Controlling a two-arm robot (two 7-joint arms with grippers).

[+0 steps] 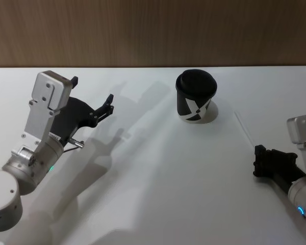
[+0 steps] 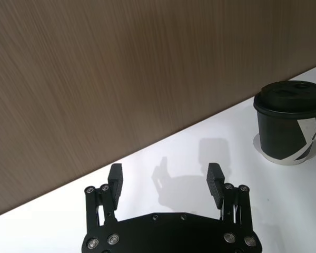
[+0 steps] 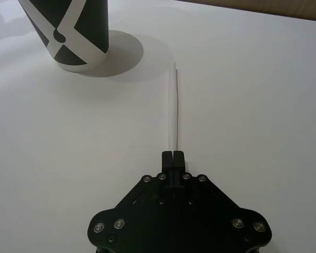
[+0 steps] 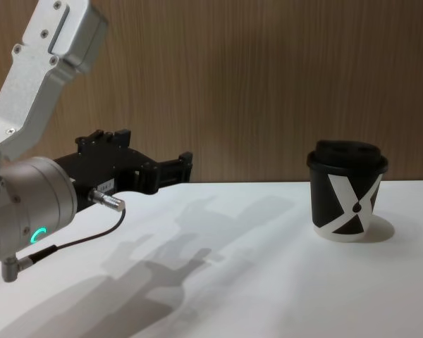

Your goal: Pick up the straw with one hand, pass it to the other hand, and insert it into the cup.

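A white table (image 1: 143, 204) meets a brown wood-grain wall (image 1: 143, 30).

Smooth matt table (image 1: 153, 194), wood-grain wall (image 1: 143, 30), seemingly paper cup (image 1: 193, 108), matt lid (image 1: 196, 84).

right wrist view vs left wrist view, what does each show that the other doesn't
Right wrist view, not the left: the thin white straw, the right gripper shut on its near end. Left wrist view, not the right: the open left gripper, the black domed lid. Both: the black paper cup with white X pattern, the white table, the brown wooden wall.
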